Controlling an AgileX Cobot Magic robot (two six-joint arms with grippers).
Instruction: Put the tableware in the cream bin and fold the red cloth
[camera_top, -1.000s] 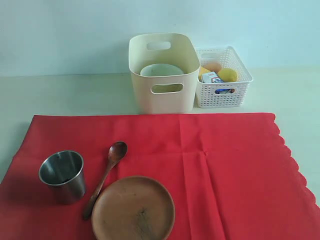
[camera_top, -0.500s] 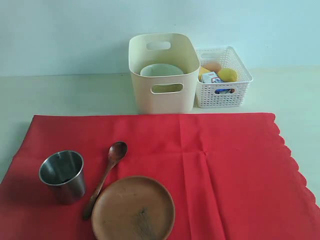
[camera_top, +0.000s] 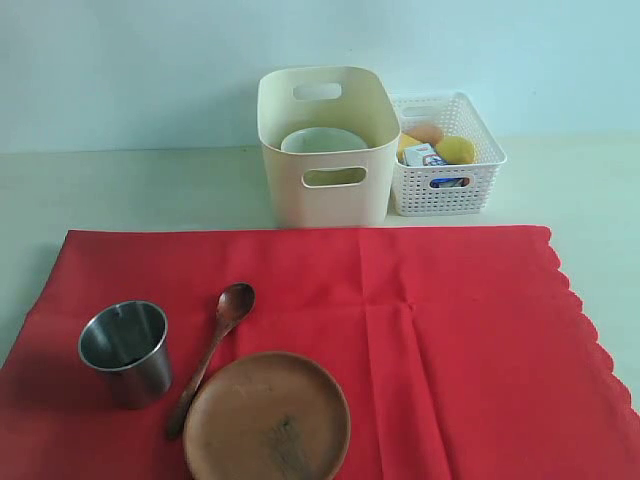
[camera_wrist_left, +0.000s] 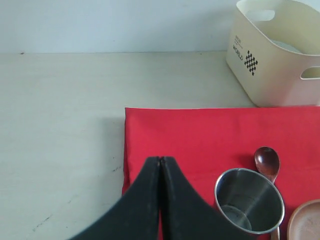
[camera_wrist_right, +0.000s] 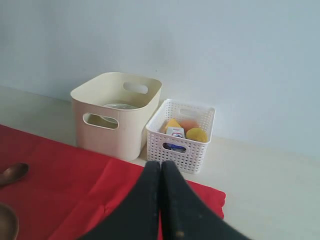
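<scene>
Exterior view: the red cloth (camera_top: 450, 340) lies flat and wide open on the table (camera_top: 130, 190). The cup (camera_top: 125, 350), the spoon (camera_top: 212, 355) and the plate (camera_top: 267, 415) sit on its left part. The cup stands up with its mouth to the top, and the spoon lies between the cup and the plate, with its handle end just beside the plate's rim. The bowl (camera_top: 322, 141) is already down inside the cream bin (camera_top: 325, 150), so that bit looks done. The bin stands behind the cloth, just beside the white basket (camera_top: 445, 160) that holds the food. I think the cloth cannot be folded while three things sit on it, so they should go into the bin first. The left pincer (camera_wrist_left: 160, 161) has its two tips pressed together and holds nothing. It hangs over the left edge of the cloth, near the cup, so the cup looks like the easy one to pick next. The right pincer (camera_wrist_right: 160, 165) is also pressed together and empty, over the right side of the cloth, looking toward the bin and the basket. On the side of the bin you can read "WORLD" next to a little black-and-white checker square. The tiny lines above it are too small to read, and so is the print on the carton (camera_top: 424, 154) in the basket.
</scene>
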